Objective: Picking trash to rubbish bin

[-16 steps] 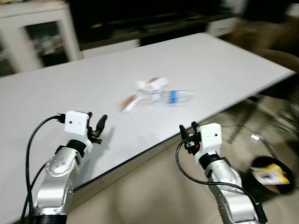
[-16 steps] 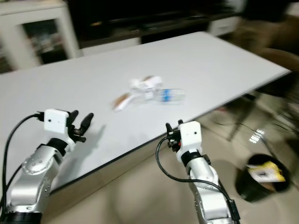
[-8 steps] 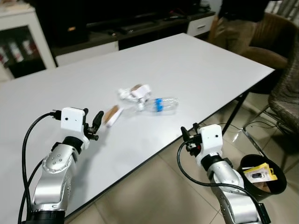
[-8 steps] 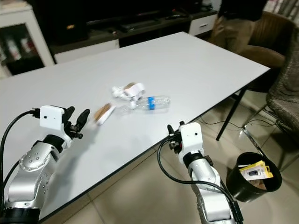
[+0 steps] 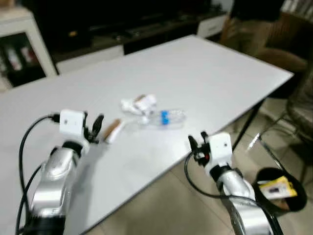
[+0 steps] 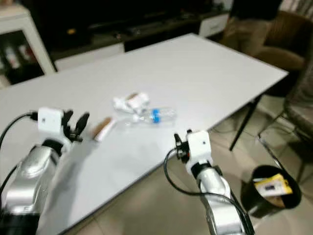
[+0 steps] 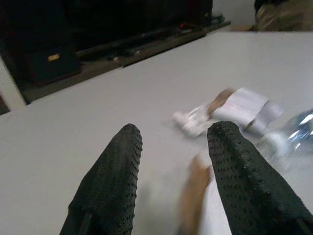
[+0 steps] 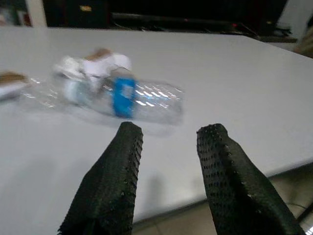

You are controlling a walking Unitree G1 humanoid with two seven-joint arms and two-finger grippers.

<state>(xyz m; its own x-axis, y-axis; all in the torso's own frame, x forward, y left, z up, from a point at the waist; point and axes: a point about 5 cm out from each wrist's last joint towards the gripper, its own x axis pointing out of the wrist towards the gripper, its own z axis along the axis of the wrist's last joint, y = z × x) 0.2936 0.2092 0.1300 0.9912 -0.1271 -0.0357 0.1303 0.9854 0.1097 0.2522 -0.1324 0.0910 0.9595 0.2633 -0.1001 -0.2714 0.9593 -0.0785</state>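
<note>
Both grippers — left gripper and right gripper — are hovering open and empty near the plastic bottle lying on the white table.

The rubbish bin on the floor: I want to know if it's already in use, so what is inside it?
Inside the black rubbish bin lies a yellow package with a dark print. The view is blurred; whatever sits beneath it is hidden.
</note>
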